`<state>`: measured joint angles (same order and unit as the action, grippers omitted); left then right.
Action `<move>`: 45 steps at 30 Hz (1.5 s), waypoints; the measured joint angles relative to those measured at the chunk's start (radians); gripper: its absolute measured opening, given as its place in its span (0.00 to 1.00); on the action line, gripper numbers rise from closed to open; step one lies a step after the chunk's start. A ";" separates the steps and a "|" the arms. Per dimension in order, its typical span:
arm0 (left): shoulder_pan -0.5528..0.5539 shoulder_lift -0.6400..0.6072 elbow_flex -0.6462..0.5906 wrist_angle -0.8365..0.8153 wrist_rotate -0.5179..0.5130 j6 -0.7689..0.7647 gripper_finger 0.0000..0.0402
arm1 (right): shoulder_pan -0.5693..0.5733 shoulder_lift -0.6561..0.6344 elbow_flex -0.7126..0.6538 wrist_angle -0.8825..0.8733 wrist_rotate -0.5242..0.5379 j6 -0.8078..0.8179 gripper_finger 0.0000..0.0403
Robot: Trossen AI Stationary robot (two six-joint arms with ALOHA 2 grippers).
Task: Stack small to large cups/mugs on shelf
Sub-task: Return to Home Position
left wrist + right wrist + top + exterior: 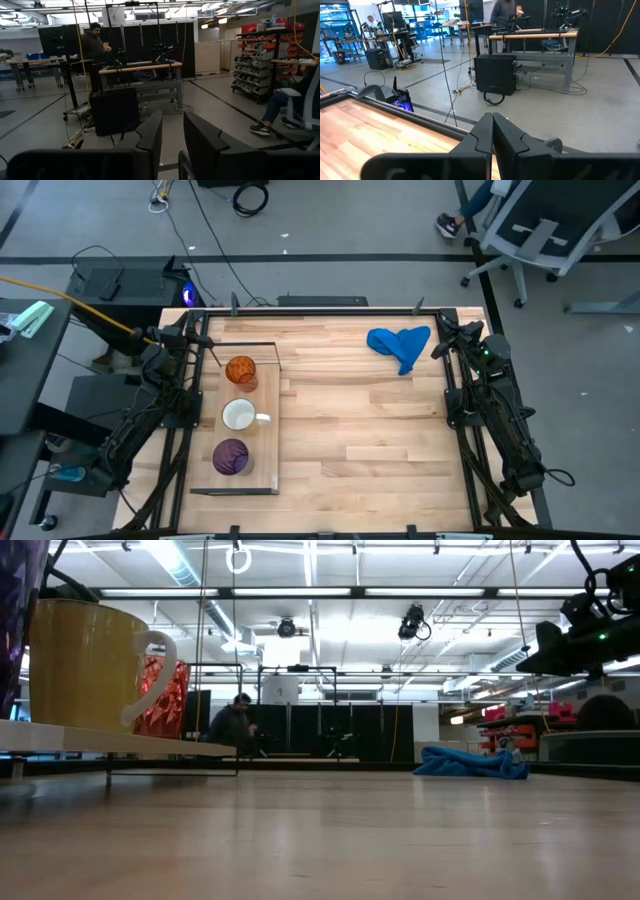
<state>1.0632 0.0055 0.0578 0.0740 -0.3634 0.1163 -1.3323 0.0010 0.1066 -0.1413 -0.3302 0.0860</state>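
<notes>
We start with the surface [380, 440], wide wooden planks with most of the middle bare. On its left side lies the shelf [262, 470], running from near to far, and it carries all three vessels in a row. So we judge the stacking done, with only the homing of the arms left.

The left arm [150, 420] sits folded along the left edge and the right arm [495, 420] along the right edge, both drawn to the sides. The left claw [172, 120] points out into the room from the far-left corner, just beyond the far end of the shelf. Its fingers stand slightly apart with nothing between them. The right claw [493, 120] is at the far-right edge with its fingers pressed together, empty too.

The blue cloth [400, 345] lies crumpled on the far side, just left of the right claw and well apart from the shelf.

Now the cups. The purple cup [231, 456] stands nearest, the mug [238, 415] in the middle with its handle to the right, and the orange cup [240, 370] farthest. All are upright and apart from one another.

To home well, we'd keep the left arm high and pulling outward, since the orange cup and the shelf's thin frame are its closest hazards. On the right, we'd keep clear of the cloth. Slow, level settling should leave that row undisturbed.
</notes>
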 joint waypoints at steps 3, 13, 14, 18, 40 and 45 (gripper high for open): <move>0.000 0.000 0.000 0.000 0.000 0.000 0.23 | 0.000 0.000 0.000 0.000 0.000 0.000 0.04; 0.000 0.000 0.000 0.000 0.000 0.000 0.21 | 0.000 0.000 0.000 0.000 0.000 0.000 0.04; 0.000 0.000 0.000 0.000 0.000 0.000 0.21 | 0.000 0.000 0.000 0.000 0.000 0.000 0.04; 0.000 0.000 0.000 0.000 0.000 0.000 0.22 | 0.000 0.000 0.000 0.000 0.000 0.000 0.04; 0.000 0.000 0.000 0.000 0.000 0.000 0.23 | 0.000 0.000 0.000 0.000 0.000 0.000 0.04; 0.000 0.000 0.000 0.000 0.000 0.000 0.21 | 0.000 0.000 0.000 0.000 0.000 0.000 0.04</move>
<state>1.0631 0.0055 0.0578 0.0741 -0.3630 0.1162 -1.3323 0.0012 0.1066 -0.1412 -0.3302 0.0860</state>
